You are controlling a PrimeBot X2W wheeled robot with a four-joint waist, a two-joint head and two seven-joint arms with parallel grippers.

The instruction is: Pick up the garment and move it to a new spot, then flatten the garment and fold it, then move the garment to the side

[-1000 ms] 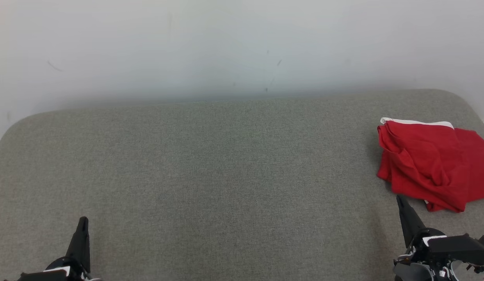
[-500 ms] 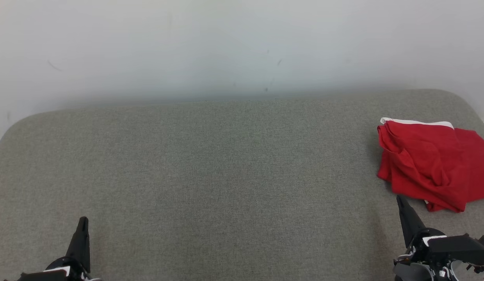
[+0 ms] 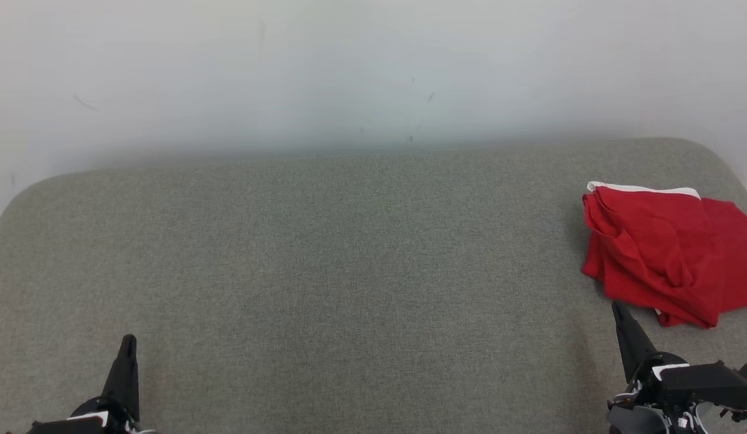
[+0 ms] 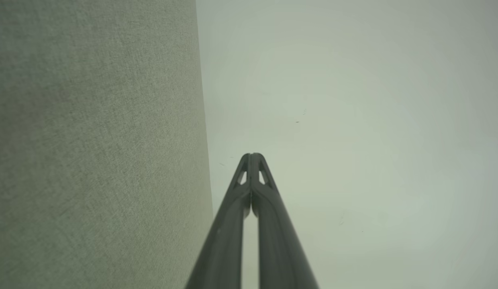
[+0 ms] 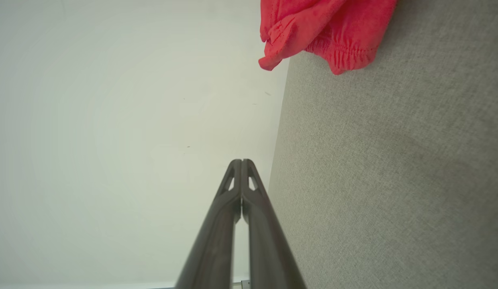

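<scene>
At the lower left of the head view I am seeing the left gripper [image 3: 128, 341] poking up from the bottom edge as one dark spike. In the left wrist view the left gripper [image 4: 252, 155] is showing both fingers pressed together tip to tip with nothing between them. They are pointing at the pale wall [image 3: 349, 72], with the grey padded surface [image 3: 349, 253] running down the left of that frame.

Moving across the head view, the grey padded surface is stretching through the middle and lower parts of the frame, with rounded far corners under the wall.

At the lower right, the right gripper [image 3: 616, 306] is rising from the bottom edge. In the right wrist view the right gripper [image 5: 241, 161] is likewise clamped closed on itself, holding nothing.

At the right edge of the head view, about mid-height, the red garment [image 3: 662, 253] is lying bunched on the surface, a white band along its upper edge. The right fingertips are sitting near its lower left corner without touching it. In the right wrist view the garment [image 5: 313, 28] is lying at the top of the frame, right of centre, its gathered hem facing the fingers.
</scene>
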